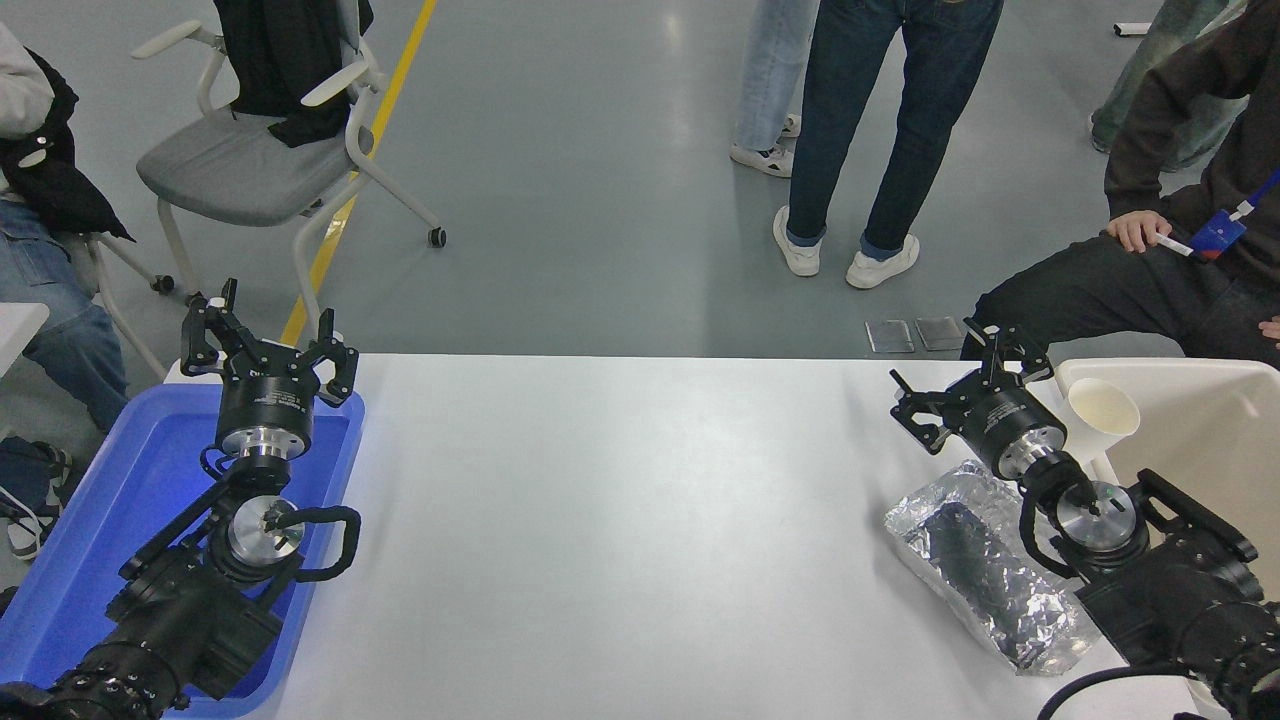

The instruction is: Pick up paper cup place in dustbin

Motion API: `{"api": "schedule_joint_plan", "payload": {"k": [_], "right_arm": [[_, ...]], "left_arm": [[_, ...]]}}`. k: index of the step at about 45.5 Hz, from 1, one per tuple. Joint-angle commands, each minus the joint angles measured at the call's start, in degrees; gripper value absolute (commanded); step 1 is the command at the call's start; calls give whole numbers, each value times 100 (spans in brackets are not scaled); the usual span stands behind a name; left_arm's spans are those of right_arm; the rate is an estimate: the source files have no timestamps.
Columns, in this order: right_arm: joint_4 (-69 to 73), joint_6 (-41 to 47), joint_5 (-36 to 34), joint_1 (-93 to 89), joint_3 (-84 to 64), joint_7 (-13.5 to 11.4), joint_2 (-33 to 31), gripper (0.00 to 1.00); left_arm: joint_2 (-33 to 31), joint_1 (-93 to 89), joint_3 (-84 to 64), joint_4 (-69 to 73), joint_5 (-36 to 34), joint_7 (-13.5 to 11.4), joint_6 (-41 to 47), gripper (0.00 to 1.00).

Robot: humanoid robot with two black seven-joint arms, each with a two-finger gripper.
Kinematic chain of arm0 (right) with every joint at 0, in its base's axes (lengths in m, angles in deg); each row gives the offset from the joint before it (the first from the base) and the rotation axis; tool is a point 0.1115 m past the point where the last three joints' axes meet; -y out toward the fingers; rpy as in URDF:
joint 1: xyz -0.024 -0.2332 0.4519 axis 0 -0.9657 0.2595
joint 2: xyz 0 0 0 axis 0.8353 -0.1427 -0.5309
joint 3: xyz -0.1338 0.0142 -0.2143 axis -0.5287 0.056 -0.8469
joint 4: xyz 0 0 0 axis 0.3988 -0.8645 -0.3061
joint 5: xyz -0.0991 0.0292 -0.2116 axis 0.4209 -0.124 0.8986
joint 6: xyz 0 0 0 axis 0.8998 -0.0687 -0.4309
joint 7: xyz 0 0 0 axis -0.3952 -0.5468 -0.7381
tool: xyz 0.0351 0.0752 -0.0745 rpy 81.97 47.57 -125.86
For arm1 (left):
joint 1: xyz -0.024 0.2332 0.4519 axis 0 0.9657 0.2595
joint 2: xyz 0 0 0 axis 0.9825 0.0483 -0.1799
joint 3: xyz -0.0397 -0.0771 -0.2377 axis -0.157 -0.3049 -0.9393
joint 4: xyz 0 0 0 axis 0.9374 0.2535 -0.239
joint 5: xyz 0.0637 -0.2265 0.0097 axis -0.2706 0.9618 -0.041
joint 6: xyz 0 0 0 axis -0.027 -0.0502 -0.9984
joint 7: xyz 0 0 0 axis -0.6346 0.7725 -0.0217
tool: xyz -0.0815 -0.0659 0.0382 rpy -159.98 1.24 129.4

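Note:
The white paper cup (1103,410) is tilted with its cream inside facing me, right at the far-left rim of the cream-beige dustbin (1210,430) at the table's right edge. I cannot tell whether it leans on the rim or lies inside. My right gripper (965,378) is open and empty, just left of the cup and apart from it, its fingers pointing toward the table's far edge. My left gripper (265,340) is open and parked over the blue tray at the lower left.
A crinkled silver foil tray (985,560) lies under my right arm near the front right. A blue plastic tray (90,530) sits at the left edge. People stand and sit beyond the far edge; a chair (240,170) stands at the far left.

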Motion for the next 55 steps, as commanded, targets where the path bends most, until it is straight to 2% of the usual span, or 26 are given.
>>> {"api": "schedule_joint_plan", "payload": {"k": [1,10,23,32,40,55], "right_arm": [[-42,0,-1,98,0,0,-17,100],[11,9,16,99,-44,-9,-26,100],[318,9,560,529,-606,-17,-131,100],[1003,9,1580,968,-1230,-70,-1009,100],[2066,9,2257,1434,-2152,-70,-2073,100],[3983,9,3592,3700,-5481,-79,-3726,100]], "left_arm": [[-8,0,-13,1,1,26,0,99],[-8,0,-5,1,1,9,0,99],[-8,0,-5,1,1,9,0,99],[-8,9,-5,1,1,0,0,99],[-8,0,-5,1,1,9,0,99],[1,9,-5,1,1,9,0,99]]}}
